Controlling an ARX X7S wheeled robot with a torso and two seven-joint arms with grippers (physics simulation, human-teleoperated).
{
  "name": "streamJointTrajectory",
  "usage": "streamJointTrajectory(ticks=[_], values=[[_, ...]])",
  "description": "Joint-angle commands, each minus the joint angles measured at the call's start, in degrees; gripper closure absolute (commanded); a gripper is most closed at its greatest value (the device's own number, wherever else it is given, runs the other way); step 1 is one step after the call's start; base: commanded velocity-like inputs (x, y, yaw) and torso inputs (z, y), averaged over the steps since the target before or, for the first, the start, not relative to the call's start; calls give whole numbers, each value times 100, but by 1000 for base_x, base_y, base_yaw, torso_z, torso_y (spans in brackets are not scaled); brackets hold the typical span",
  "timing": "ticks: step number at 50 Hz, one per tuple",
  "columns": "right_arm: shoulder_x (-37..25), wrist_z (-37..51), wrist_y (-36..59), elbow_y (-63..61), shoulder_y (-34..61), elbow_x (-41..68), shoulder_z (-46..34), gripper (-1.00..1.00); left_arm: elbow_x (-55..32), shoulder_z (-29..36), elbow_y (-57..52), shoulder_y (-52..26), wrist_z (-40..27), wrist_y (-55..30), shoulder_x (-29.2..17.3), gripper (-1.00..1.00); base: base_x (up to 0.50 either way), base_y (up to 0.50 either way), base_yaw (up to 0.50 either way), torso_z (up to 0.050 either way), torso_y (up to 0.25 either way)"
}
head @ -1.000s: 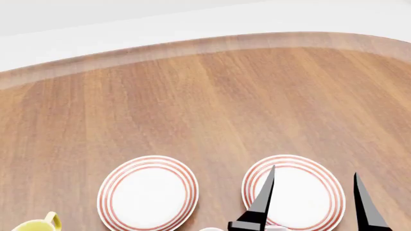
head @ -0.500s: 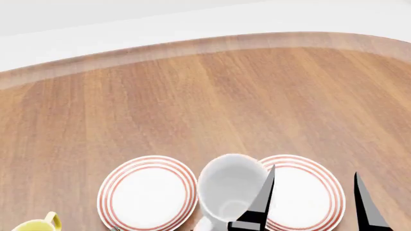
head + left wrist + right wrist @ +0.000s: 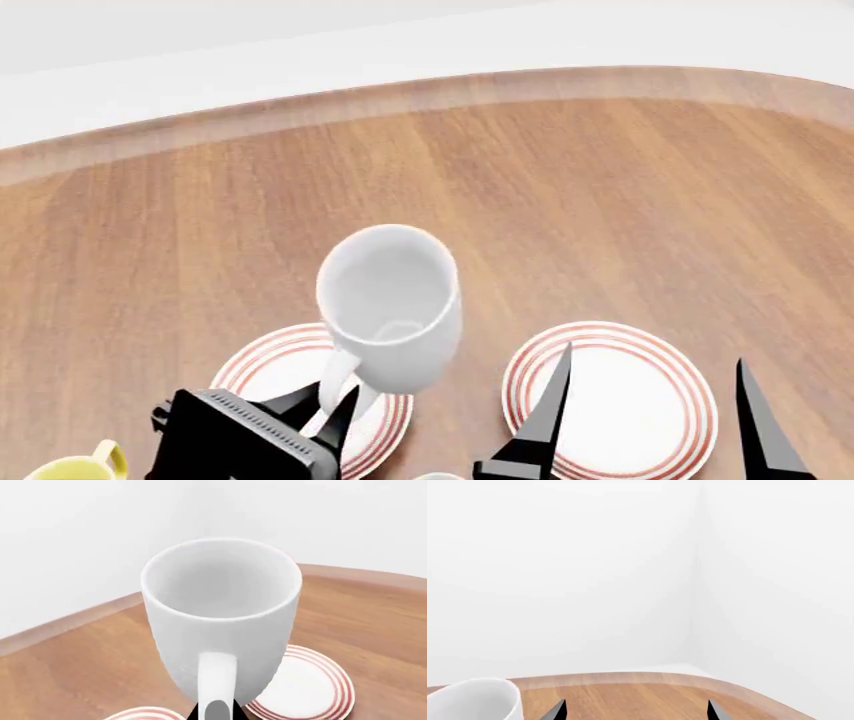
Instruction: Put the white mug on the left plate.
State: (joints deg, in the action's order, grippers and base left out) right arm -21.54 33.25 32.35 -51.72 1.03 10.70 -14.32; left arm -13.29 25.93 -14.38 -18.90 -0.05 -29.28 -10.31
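Observation:
The tall all-white mug (image 3: 391, 305) hangs in the air above the left plate (image 3: 267, 372), a white plate with red rings. My left gripper (image 3: 327, 410) is shut on the mug's loop handle (image 3: 217, 690) and holds the mug upright, mouth up. The left wrist view shows the mug (image 3: 220, 615) close up, with the left plate's edge (image 3: 143, 714) below it and the other plate (image 3: 303, 690) beside it. My right gripper (image 3: 647, 410) is open and empty above the right plate (image 3: 627, 400). The mug's rim (image 3: 477, 697) shows in the right wrist view.
A small white mug with yellow inside and handle (image 3: 74, 465) sits at the near left edge of the head view. The wooden table (image 3: 467, 180) ends in a curved far edge against a white wall. Another white rim (image 3: 438, 476) peeks in at the bottom.
The white mug rose into view, then moved left and up from between the plates to above the left plate. The left gripper came into view with it. The right gripper stayed still.

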Motion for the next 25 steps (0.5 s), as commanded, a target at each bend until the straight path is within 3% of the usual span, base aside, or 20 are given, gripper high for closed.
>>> streamJointTrajectory(ticks=[1,25], values=[[-20,21,-18,5,-5,20,-2,-100,-189,-476,474,-386,-140,83,45,100,0,0,0,0,0],[-55,66,6,-28,12,83,-6,-100,-131,-769,2571,-1514,-187,633,264,100,0,0,0,0,0]])
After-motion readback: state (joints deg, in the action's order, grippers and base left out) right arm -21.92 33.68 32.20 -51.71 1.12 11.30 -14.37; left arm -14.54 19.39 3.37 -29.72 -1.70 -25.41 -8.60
